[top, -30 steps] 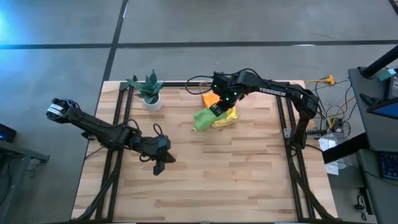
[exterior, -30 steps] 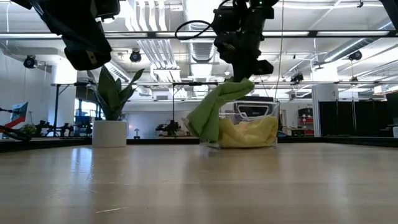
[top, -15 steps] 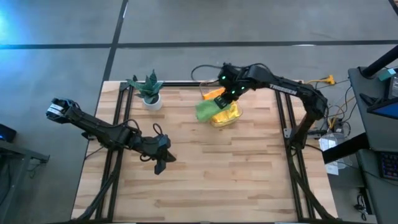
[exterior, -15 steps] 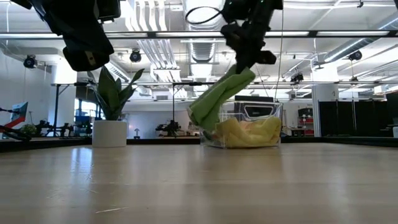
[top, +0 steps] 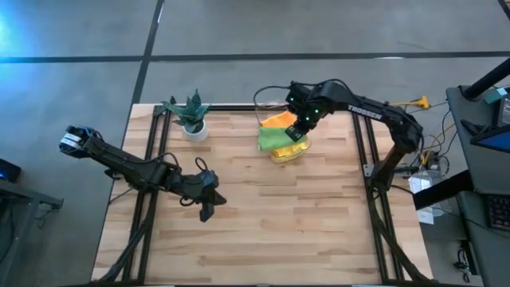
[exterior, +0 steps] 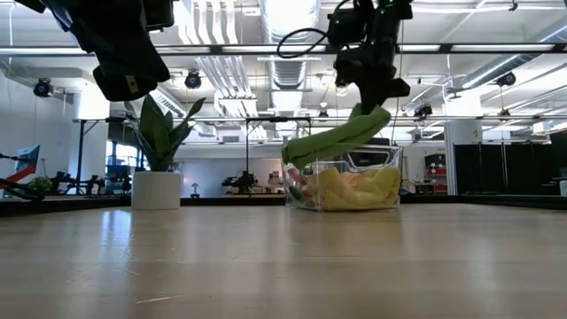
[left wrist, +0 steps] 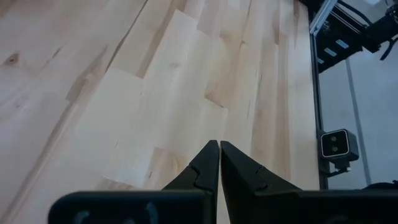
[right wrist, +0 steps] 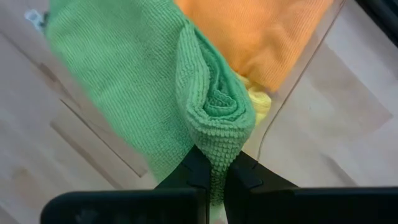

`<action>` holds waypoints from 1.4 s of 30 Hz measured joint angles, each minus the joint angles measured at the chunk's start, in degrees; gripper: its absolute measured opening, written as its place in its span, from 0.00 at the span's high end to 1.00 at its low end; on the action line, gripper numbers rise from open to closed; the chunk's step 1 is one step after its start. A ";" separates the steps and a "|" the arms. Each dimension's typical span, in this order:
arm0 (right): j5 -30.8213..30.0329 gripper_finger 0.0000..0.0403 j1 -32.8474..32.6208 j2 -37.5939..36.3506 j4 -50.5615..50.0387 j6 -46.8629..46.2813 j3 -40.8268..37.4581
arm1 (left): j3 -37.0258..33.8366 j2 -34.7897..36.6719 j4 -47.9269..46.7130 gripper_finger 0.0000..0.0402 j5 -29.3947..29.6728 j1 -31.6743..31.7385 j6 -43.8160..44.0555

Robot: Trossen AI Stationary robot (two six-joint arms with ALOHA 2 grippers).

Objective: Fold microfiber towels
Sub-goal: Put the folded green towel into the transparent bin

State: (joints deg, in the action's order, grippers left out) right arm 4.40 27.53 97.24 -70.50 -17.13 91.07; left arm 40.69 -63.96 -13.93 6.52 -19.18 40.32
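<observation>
Wooden table [top: 271, 223], near half bare; left gripper [top: 205, 212] parked low over it, fingers pressed together, holding nothing, well apart from the cloths. Farther back, right gripper [top: 303, 121] pinching green towel [top: 273, 138] by one bunched edge above clear bin [exterior: 386, 177], cloth trailing toward table centre over the bin rim. Orange towel [top: 278, 119] and yellow towel [exterior: 354, 190] in bin; right arm far nearer.

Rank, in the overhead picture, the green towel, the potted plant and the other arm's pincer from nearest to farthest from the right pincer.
1. Green towel: clamped in the right pincer, over the bin.
2. Potted plant: back of the table, on the left.
3. Left pincer: shut, near the table's middle, toward the front.
</observation>
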 joint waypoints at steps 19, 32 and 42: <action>-5.88 0.97 -0.02 4.46 7.29 7.23 -9.80 | -0.07 -3.22 3.31 1.00 0.04 0.07 5.90; -5.97 0.93 0.01 6.10 7.13 10.71 -9.56 | -0.06 -8.93 12.64 1.00 -2.56 0.04 8.46; -5.99 0.71 0.59 3.59 1.15 12.70 -0.69 | -0.07 -9.09 13.07 1.00 -2.73 0.07 8.85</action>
State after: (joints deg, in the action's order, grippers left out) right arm -1.58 28.11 100.84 -69.35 -4.43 90.38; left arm 40.62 -73.06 -0.87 3.79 -19.11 49.17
